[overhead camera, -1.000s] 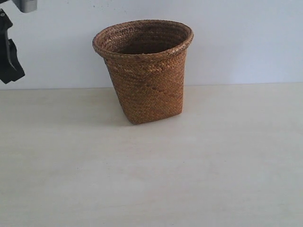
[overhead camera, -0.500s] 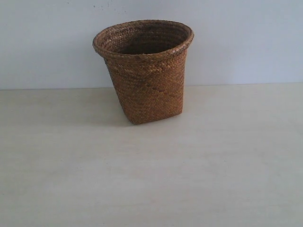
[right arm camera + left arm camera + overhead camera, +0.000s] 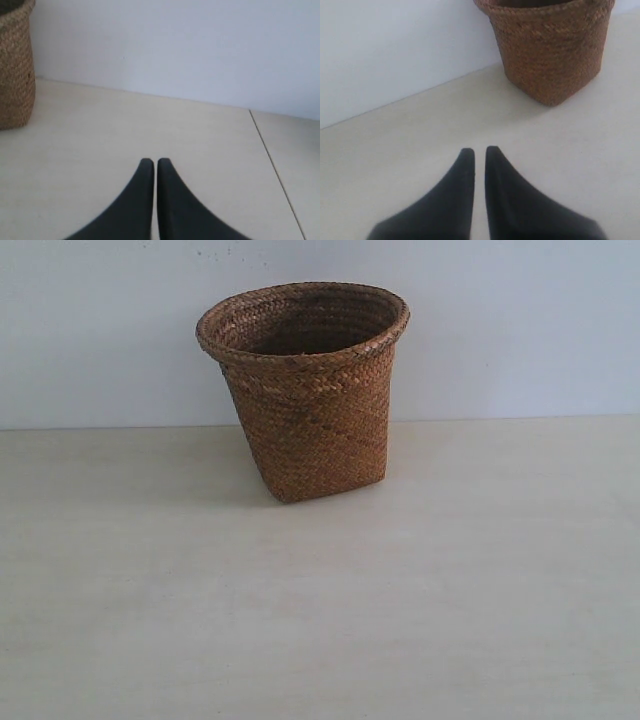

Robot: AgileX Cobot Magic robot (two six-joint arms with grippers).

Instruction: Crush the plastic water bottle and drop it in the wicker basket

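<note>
The brown wicker basket (image 3: 305, 390) stands upright at the back of the pale table, near the white wall. It also shows in the left wrist view as the wicker basket (image 3: 550, 50), ahead of my left gripper (image 3: 479, 150), whose black fingers stand nearly together with nothing between them. An edge of the wicker basket (image 3: 15, 75) appears in the right wrist view, off to one side of my right gripper (image 3: 152, 161), which is shut and holds nothing. The plastic water bottle is out of view in every frame. Neither gripper appears in the exterior view.
The pale table (image 3: 320, 620) runs up to a white wall (image 3: 520, 330). A thin seam (image 3: 272, 165) crosses the table surface in the right wrist view.
The left arm, seen at the upper left edge of the exterior view one second ago, has moved out of that view. The basket has not moved.
</note>
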